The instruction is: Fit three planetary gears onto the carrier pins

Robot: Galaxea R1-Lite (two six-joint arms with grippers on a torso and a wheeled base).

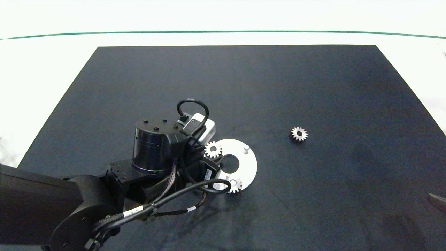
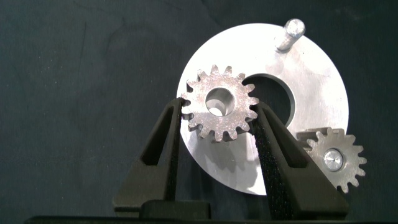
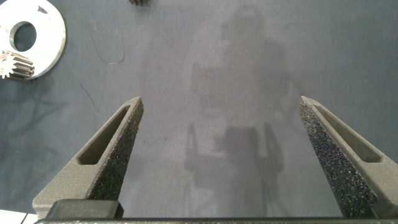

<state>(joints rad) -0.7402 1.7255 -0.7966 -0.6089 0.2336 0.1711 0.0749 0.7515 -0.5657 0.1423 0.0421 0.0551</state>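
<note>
My left gripper [image 2: 219, 112] is shut on one planetary gear [image 2: 219, 102], holding it by its teeth over the white carrier disc [image 2: 311, 81] beside the central hole. In the head view this gear [image 1: 213, 149] is over the disc's far-left part [image 1: 249, 165]. Whether it sits on a pin I cannot tell. A second gear [image 2: 334, 160] sits on a carrier pin at the disc's near edge [image 1: 235, 184]. One carrier pin [image 2: 289, 34] stands bare [image 1: 246, 149]. A third gear [image 1: 299, 134] lies loose on the mat to the right. My right gripper [image 3: 221, 106] hangs open over bare mat.
A dark mat [image 1: 313, 87] covers the table, with white table surface around it. The left arm's wrist and cables [image 1: 163, 153] overhang the disc's left side. The right gripper [image 1: 437, 201] only just shows at the right edge of the head view.
</note>
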